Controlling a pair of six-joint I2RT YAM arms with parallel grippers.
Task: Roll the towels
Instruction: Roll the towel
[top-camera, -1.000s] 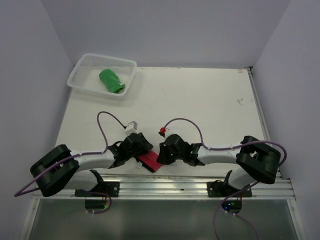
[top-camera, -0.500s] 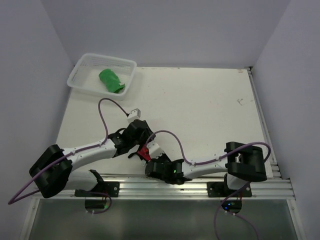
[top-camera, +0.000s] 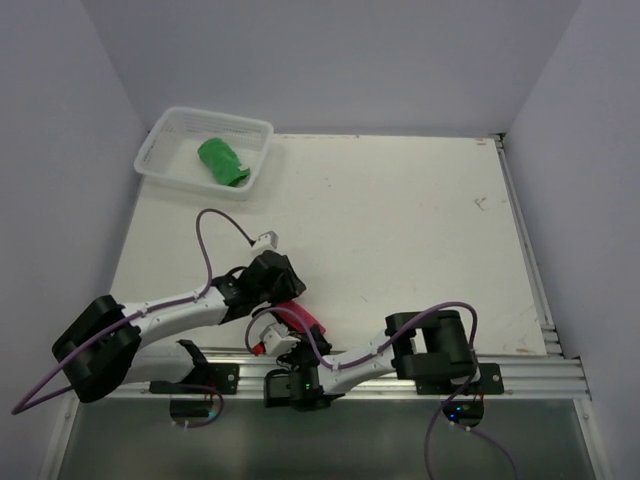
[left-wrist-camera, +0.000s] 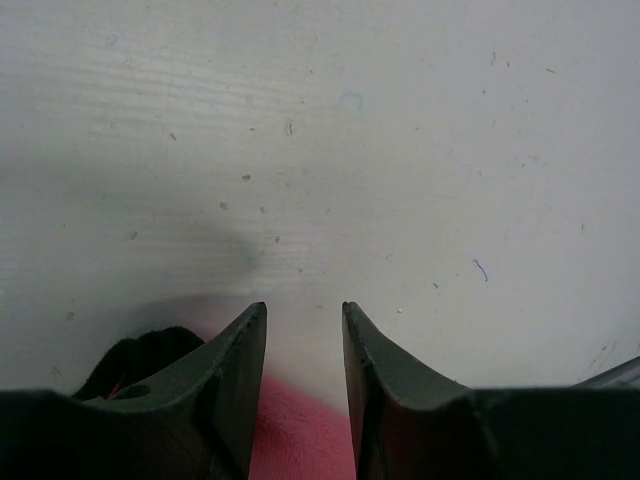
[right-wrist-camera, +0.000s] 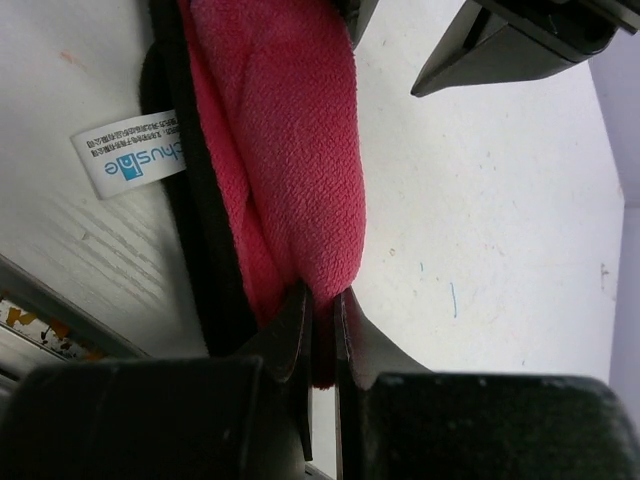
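Observation:
The red towel (top-camera: 299, 319) lies bunched in a narrow fold near the table's front edge, its dark underside showing along one side (right-wrist-camera: 195, 200). My right gripper (top-camera: 291, 331) is shut on the towel's near end; in the right wrist view (right-wrist-camera: 320, 292) the red cloth (right-wrist-camera: 290, 120) is pinched between the jaws. My left gripper (top-camera: 287, 299) is open at the towel's far end, with red cloth (left-wrist-camera: 300, 430) low between its jaws (left-wrist-camera: 303, 308). The green towel (top-camera: 222, 161) lies rolled in the white basket (top-camera: 160, 135).
The basket stands at the table's back left corner. A white label (right-wrist-camera: 130, 160) sticks out from the red towel. The metal rail (top-camera: 400, 375) runs along the front edge, and my right arm (top-camera: 360, 355) lies low along it.
My right gripper has turned almost in place and now grips the red towel's near end. The towel went from flat to a narrow fold. The left gripper shifted slightly.

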